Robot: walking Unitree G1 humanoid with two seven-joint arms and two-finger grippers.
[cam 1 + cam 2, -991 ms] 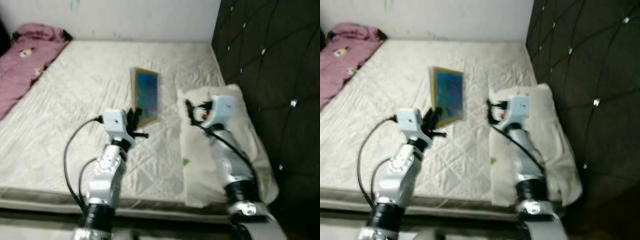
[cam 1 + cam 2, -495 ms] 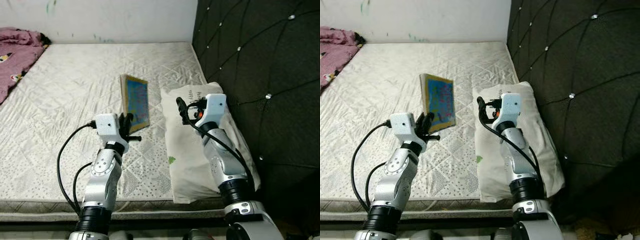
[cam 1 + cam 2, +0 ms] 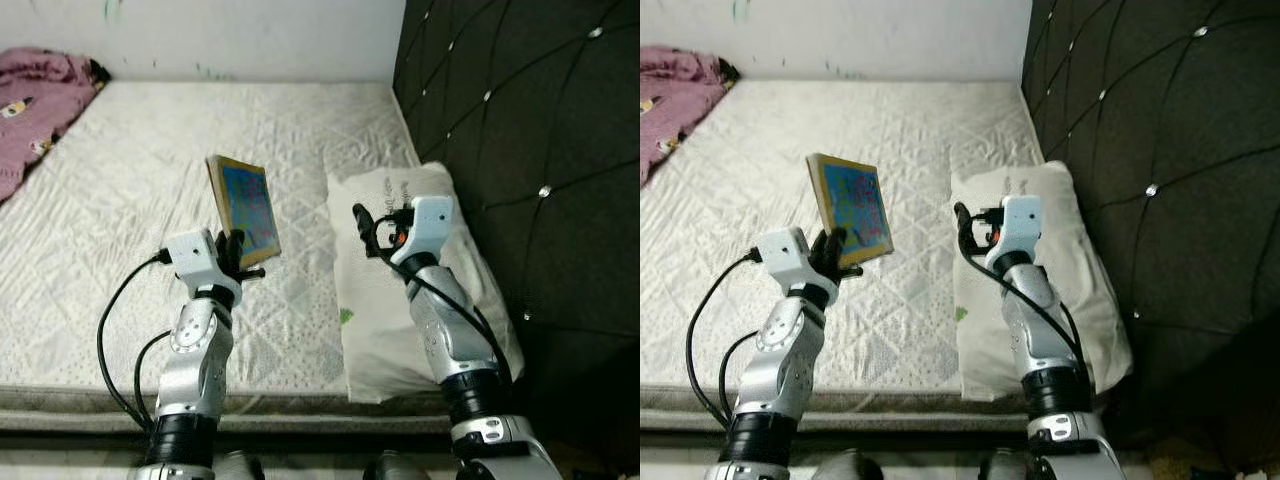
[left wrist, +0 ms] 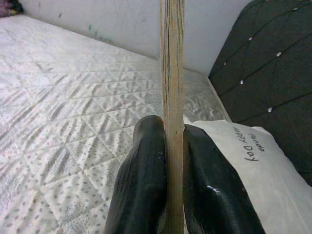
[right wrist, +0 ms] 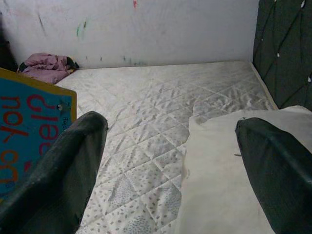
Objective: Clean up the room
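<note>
Overhead, the left eye view shows the left gripper (image 3: 236,252) raised above a quilted white mattress (image 3: 120,200), its two black fingers clamped on the lower edge of a book (image 3: 245,209) with a blue cover and yellow border; the book stands tilted in the air, clear of the mattress; the right gripper (image 3: 366,232) is held up over a white pillow (image 3: 400,300) that lies along the dark tufted headboard (image 3: 520,130); a pink blanket (image 3: 40,85) is bunched at the far left corner of the bed, well apart from both arms.

Right eye view: the same arrangement is confirmed; the book sits between the two arms, nearer the left one; a black cable (image 3: 700,330) loops beside the left forearm.

Left wrist view: the book is seen edge-on, its pale page block upright between the two black fingers (image 4: 146,175), both pressed against it; the pillow, bearing dark handwriting, lies beyond on the mattress.

Right wrist view: the fingers (image 5: 63,165) stand spread wide with nothing between them; the pillow lies below, the blue cover with red lettering shows at one side, and a white wall (image 5: 146,29) closes the far end.
</note>
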